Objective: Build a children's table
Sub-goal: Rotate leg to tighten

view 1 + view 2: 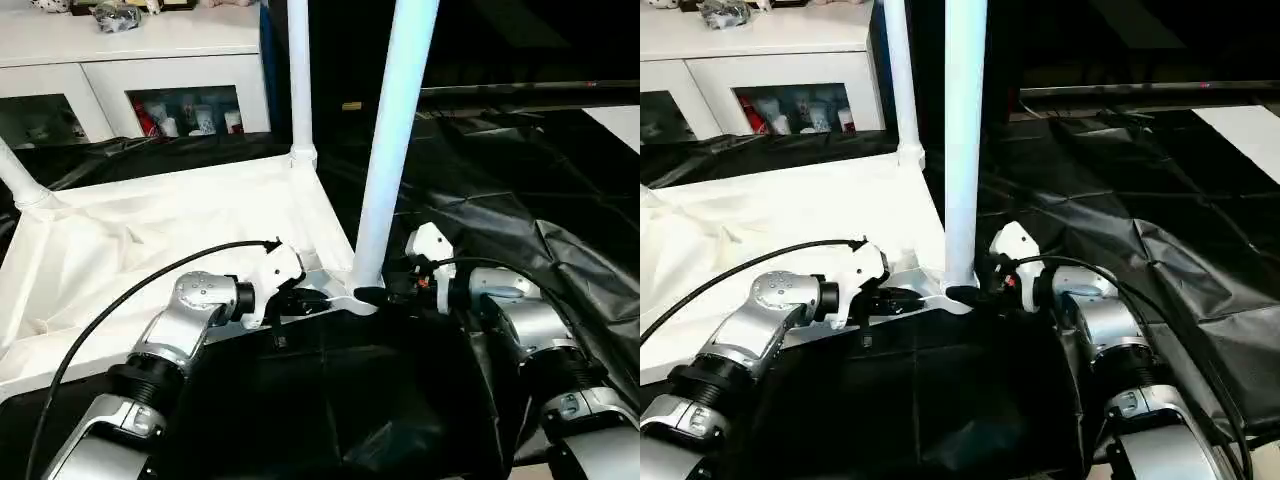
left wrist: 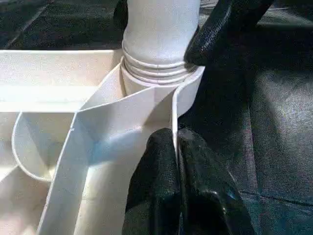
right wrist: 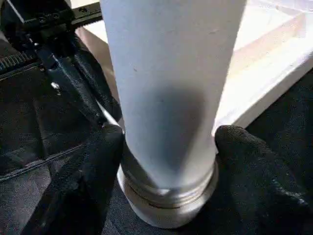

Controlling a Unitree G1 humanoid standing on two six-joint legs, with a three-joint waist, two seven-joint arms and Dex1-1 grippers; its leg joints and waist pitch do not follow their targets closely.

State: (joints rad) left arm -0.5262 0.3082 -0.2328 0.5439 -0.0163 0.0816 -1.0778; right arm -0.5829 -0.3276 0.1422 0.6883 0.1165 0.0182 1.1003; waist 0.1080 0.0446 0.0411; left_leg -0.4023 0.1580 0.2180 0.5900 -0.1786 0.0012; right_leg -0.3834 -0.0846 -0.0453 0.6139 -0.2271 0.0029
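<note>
The white tabletop (image 1: 150, 230) lies upside down on black sheeting. Three white legs stand up from its corners: one at the near right corner (image 1: 395, 130), one at the far corner (image 1: 300, 80), and one at the left (image 1: 20, 180). My left gripper (image 2: 176, 166) is shut on the tabletop's thin rim wall, just beside the near right corner socket (image 2: 156, 73). My right gripper (image 3: 166, 161) is closed around the base of the near leg (image 3: 171, 73), just above the socket, with a black finger (image 3: 98, 161) pressed on each side.
A white cabinet (image 1: 130, 60) with glass doors stands at the back left, with small items on its shelves. Crumpled black sheeting (image 1: 520, 200) covers the floor around and to the right of the tabletop. A black cable (image 1: 130, 290) loops over my left forearm.
</note>
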